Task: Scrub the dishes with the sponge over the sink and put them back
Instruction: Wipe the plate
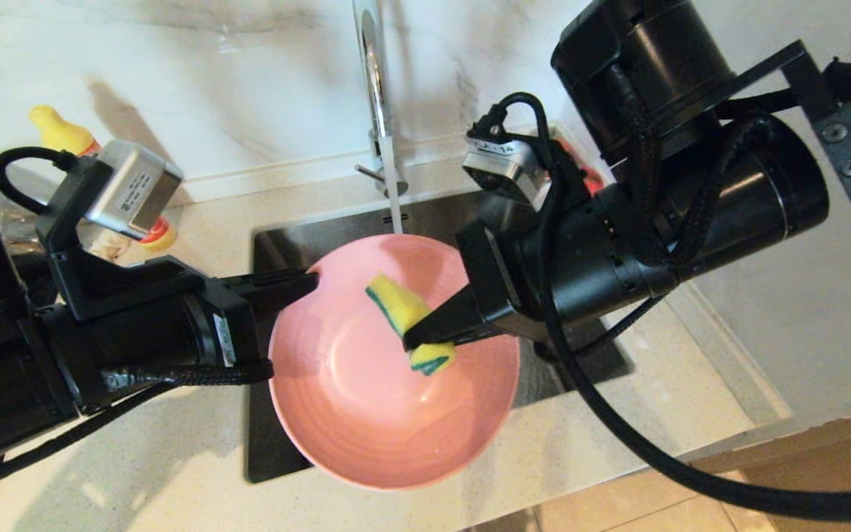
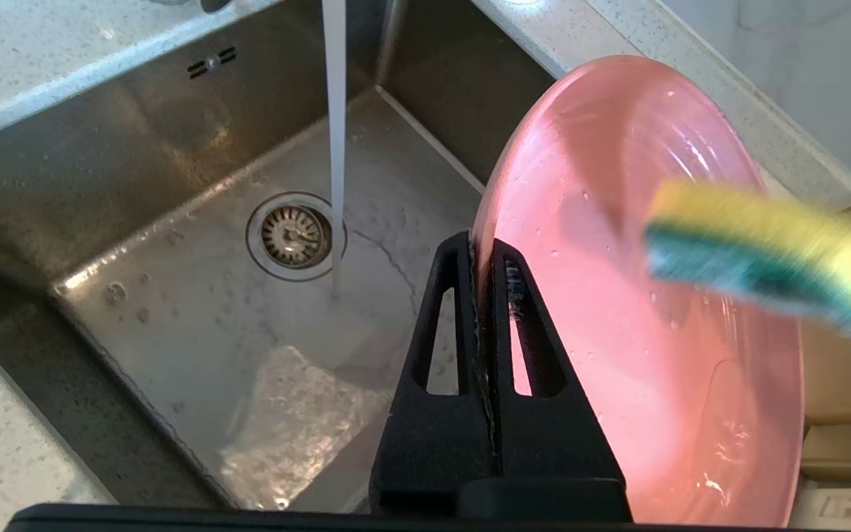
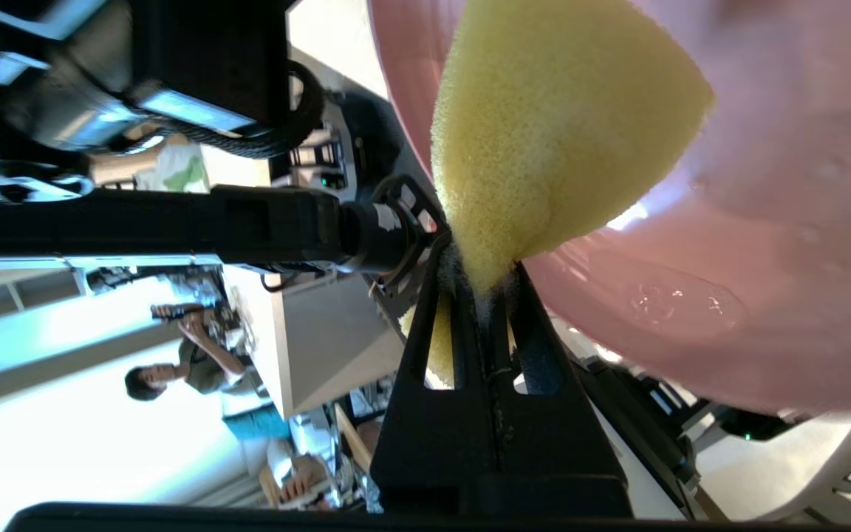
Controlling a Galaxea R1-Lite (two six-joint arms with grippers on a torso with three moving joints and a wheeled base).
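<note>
Right gripper (image 1: 425, 341), jaws clamped on the sponge (image 1: 405, 314), holds it just off the pink plate (image 1: 366, 399); left gripper (image 1: 307, 284), jaws pinching the plate's rim, tilts it over the sink (image 1: 278, 244).

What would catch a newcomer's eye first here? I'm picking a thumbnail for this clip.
The pink plate, held tilted over the sink by the left gripper clamped on its rim, dominates the view. Just off its face is the yellow-and-green sponge, pinched in the right gripper. Behind, water streams from the chrome faucet into the basin.
</note>
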